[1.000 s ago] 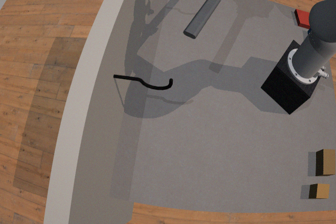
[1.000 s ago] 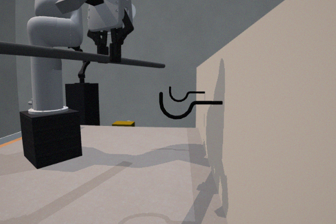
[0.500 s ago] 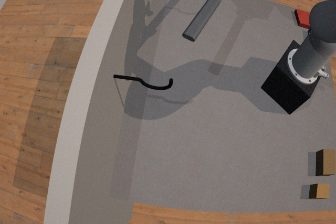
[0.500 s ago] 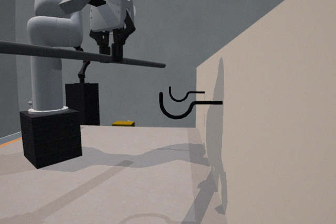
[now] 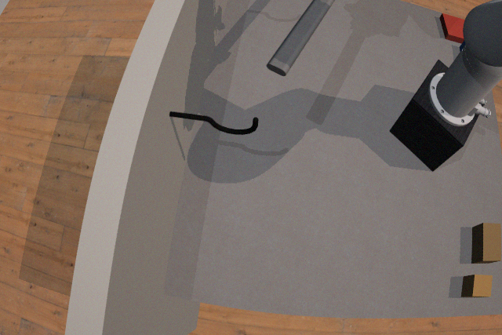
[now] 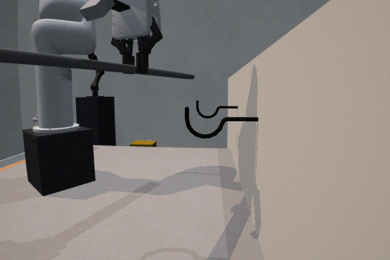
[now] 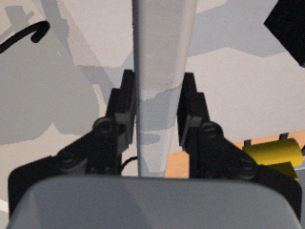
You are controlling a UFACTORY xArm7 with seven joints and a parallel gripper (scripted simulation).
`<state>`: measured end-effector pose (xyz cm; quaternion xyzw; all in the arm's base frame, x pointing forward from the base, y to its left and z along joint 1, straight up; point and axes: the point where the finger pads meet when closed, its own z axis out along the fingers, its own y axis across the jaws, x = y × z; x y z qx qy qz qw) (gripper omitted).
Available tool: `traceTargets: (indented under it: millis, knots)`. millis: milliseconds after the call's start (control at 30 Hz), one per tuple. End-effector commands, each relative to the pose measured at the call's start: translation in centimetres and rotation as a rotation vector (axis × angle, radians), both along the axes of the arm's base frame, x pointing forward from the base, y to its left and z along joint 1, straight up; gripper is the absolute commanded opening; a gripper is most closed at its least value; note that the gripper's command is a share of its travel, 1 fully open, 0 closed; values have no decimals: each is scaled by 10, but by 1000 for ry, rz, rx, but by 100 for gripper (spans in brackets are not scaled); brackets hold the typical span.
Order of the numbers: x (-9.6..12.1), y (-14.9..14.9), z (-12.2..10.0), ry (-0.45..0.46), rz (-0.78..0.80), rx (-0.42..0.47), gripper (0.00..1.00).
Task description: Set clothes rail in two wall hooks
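Rail held aloft, clear of both hooks.

The gripper [image 6: 136,62] points down with its jaws clamped on the grey clothes rail [image 6: 78,63], one black finger [image 7: 125,107] pressed to each side of the bar in the wrist view. Rail is well above the table [image 6: 157,206], tilted slightly, its near end lower toward the wall [image 6: 314,125]. From above, it runs diagonally, free end [image 5: 278,67] near but not over the hooks. Two black wall hooks jut from the wall: the nearer hook [image 6: 205,130] and the farther hook [image 6: 208,112], both bare, both lower than the rail. Arm stands on a black pedestal [image 6: 56,162]. Two tan boxes [image 5: 484,242] sit at the table edge, well apart from the action.
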<state>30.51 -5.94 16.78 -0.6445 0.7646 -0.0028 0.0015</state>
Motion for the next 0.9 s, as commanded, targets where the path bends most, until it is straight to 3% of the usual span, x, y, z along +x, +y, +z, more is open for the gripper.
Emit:
traceTargets:
  millis: [0,867]
  knots:
    - [1,10,2,-4,0,-1,0]
    - [0,56,1,-4,0,-1,0]
